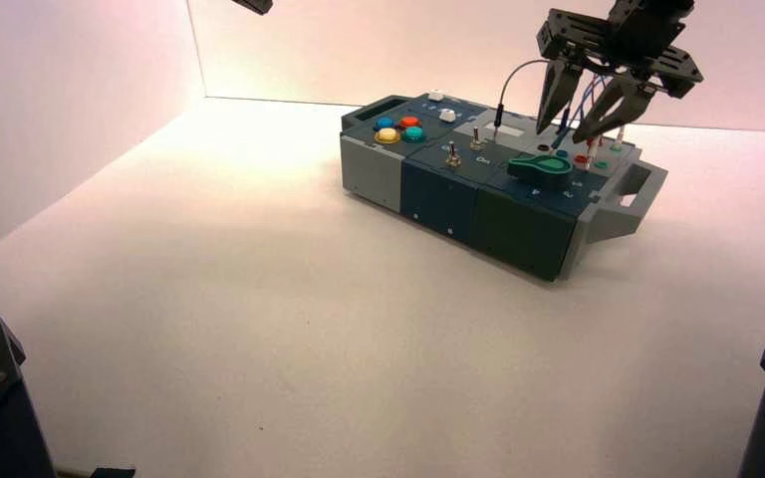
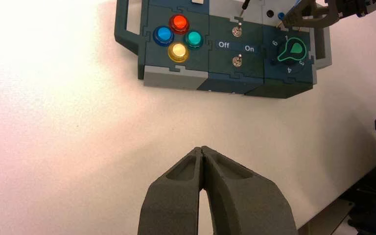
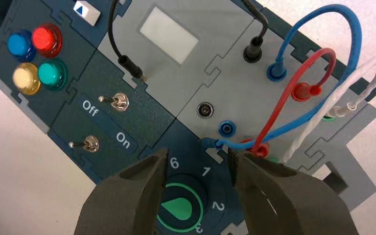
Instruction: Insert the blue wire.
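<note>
The left pincer (image 2: pixel 201 148), its fingers pressed together, hangs above the pale worktop (image 1: pixel 259 299), left of the box (image 1: pixel 438 194). The box stands turned at an angle, a pale wall (image 1: pixel 359 50) behind it. Its left part bears red, blue, green and yellow buttons (image 3: pixel 38 58); next come two toggle switches (image 3: pixel 120 102), then a pale rectangular panel (image 3: pixel 169 34) and a green-marked knob (image 3: pixel 181 208). A black wire (image 3: pixel 112 29) has one plug loose near the panel, the other in a socket. At the right, the blue wire (image 3: pixel 355 36) arches from a far blue socket; its free plug lies beside the nearer blue socket (image 3: pixel 227 129). A red wire (image 3: pixel 293 81) and a white wire (image 3: pixel 318 117) arch there too. The right pincer (image 3: pixel 198 152) points down over this part, fingers wide apart.
</note>
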